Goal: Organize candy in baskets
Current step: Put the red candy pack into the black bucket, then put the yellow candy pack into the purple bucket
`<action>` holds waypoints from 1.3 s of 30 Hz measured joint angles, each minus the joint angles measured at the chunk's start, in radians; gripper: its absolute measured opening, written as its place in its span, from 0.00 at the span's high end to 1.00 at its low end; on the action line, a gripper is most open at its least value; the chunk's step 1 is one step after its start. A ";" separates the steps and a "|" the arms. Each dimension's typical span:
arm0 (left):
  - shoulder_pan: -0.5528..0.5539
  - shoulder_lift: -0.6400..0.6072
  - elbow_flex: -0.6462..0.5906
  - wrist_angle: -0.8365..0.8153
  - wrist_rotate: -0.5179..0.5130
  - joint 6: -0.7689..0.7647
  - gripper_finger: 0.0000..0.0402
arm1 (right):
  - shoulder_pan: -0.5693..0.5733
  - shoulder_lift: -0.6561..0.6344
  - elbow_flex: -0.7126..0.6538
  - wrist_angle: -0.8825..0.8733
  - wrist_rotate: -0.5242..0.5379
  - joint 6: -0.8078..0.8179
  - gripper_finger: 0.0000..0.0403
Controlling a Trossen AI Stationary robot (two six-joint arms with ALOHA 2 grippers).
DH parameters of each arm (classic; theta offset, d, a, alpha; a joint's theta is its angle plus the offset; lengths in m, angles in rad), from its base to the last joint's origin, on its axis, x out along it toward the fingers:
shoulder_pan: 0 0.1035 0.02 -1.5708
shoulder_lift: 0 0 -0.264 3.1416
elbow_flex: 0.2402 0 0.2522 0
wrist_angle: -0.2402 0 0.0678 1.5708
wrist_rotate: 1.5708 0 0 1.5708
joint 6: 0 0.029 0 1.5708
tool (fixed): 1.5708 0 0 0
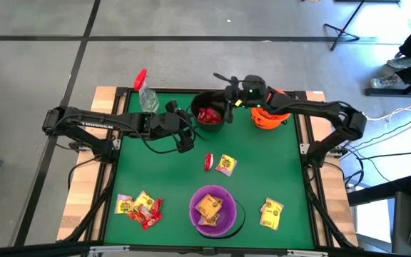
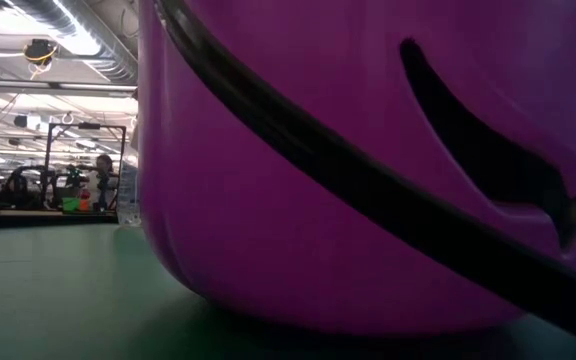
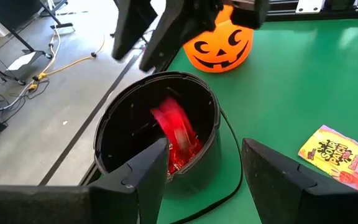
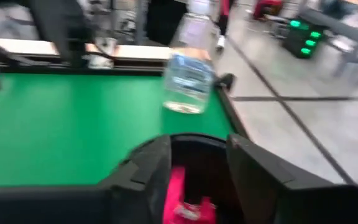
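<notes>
At the far edge of the green table (image 1: 155, 178), the right gripper (image 1: 228, 95) is being held directly over the round black plastic bucket (image 1: 210, 127), its two dark fingers (image 4: 148, 177) standing apart. A red wrapped candy packet (image 3: 174, 127) is being seen blurred in mid-air inside the bucket's mouth, below those fingers and clear of them; it is judged to be dropping onto the red packets already lying in the bottom. The orange pumpkin-faced plastic bucket (image 1: 270, 118) is standing just beside the black one, on the right arm's side. The left gripper (image 1: 184, 135) is being held near the black bucket's other flank, high over the felt, fingers apart and empty. Loose candy is lying well apart from both grippers: a red packet (image 1: 208, 162) beside a yellow packet with red print (image 1: 225, 165) at mid-table, a mixed cluster of yellow and red packets (image 1: 140, 207) towards the near left corner, and a yellow pair (image 1: 271, 213) near right. The purple round plastic bucket (image 1: 212, 210), already holding yellow packets, is sitting at the near edge. The mid-table pair is lying nearer the left gripper, just inward of it, long axes tilted. A clear spray bottle with red trigger (image 1: 146, 93) is standing at the far left.
</notes>
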 joint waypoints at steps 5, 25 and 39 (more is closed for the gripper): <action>0.000 0.000 0.000 0.000 0.002 0.000 0.52 | 0.000 -0.066 0.000 -0.017 0.028 -0.016 0.47; 0.000 0.000 0.000 -0.005 0.092 -0.034 0.52 | 0.423 -0.177 -0.010 -0.685 0.316 -0.022 0.44; 0.000 0.000 0.000 0.013 0.157 -0.061 0.52 | 0.469 -0.119 -0.406 -0.183 0.248 0.243 0.44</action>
